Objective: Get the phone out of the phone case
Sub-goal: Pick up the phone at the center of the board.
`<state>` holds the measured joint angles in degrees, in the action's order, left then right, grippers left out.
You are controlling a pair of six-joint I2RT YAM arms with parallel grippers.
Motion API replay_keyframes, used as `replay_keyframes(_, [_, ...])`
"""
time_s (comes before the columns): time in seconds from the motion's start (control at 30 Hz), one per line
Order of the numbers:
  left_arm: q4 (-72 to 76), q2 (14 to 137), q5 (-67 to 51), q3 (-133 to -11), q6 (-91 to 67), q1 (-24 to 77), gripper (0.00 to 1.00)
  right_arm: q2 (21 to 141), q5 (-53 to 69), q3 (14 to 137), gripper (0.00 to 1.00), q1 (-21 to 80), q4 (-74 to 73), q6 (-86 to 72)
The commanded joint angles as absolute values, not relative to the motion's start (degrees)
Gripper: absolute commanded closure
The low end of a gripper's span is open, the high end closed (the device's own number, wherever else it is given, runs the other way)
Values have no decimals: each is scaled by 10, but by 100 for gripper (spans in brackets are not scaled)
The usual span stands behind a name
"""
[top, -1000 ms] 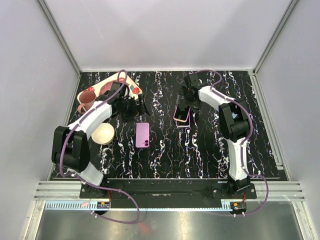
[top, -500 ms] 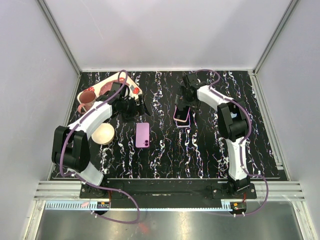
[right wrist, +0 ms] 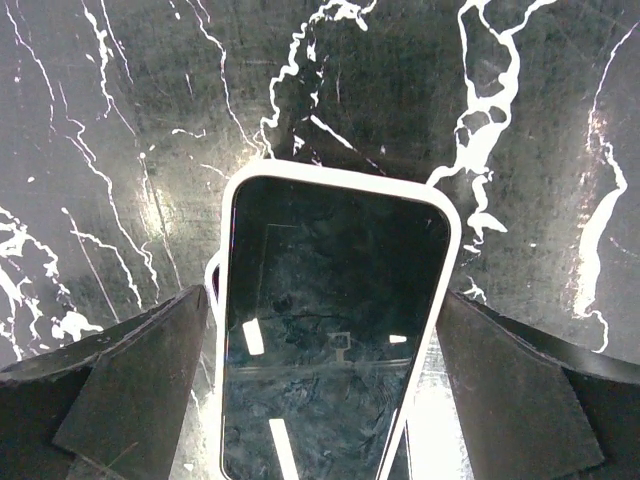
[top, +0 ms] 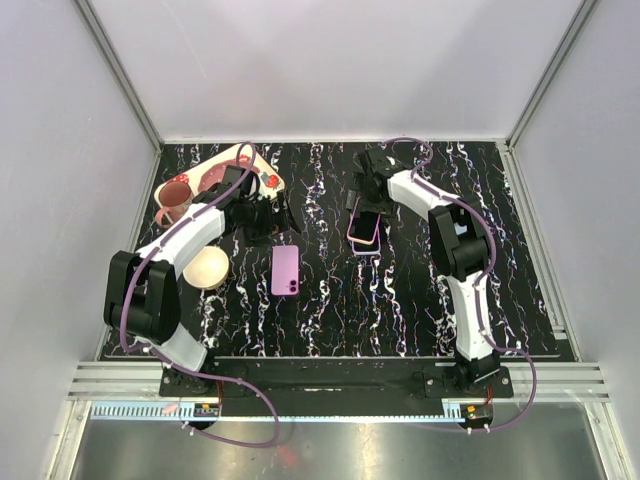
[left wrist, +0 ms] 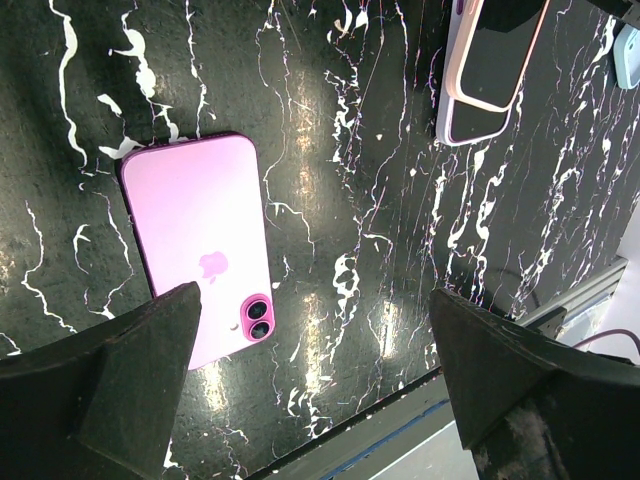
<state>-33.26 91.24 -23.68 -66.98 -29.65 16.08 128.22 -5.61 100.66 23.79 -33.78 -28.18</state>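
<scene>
Phone (top: 285,270) and case (top: 366,228) lie apart on the black, white-veined counter (top: 330,320). The left arm (top: 190,235) reaches toward the middle-left of the counter and the right arm (top: 450,230) toward the middle-right. Beside the left arm stand a cream bowl (top: 207,267) and a reddish mug (top: 172,200), neither part of the task.

The phone is purple and lies flat, back up, near the middle of the counter. Its two lenses show in the left wrist view, and no shell can be made out around it. Well apart to its right lies the case, pale-rimmed with a dark glossy face, resting partly on a second flat piece. Whether that dark face is the inside of an empty shell or another screen cannot be told.

The left gripper (left wrist: 315,292) hangs above the purple phone with its jaws spread wide and nothing between them. The right gripper (right wrist: 322,294) is down at the case, jaws likewise spread, one on either side of it, about to close.

Judged from this, the separation does not look done, with the right gripper only now about to grip the case. The dark-faced case may hold a phone of its own, a removal not yet begun.
</scene>
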Motion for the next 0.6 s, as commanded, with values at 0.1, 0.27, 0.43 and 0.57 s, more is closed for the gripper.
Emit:
replay_keyframes(0.1, [-315,910,-243,-664,-293,163,1,1318,-105,1042,7,247,-372,-250])
replay_keyframes(0.27, [-315,907,-243,-664,-294,162,1,1294,-96,1042,40,246,-369,-252])
replay_keyframes(0.43, [-315,918,-252,-679,-301,162,1,1237,-65,1022,57,247,-354,-262])
replay_keyframes(0.57, [-288,917,-263,-681,-322,163,1,1196,-60,1001,57,247,-338,-269])
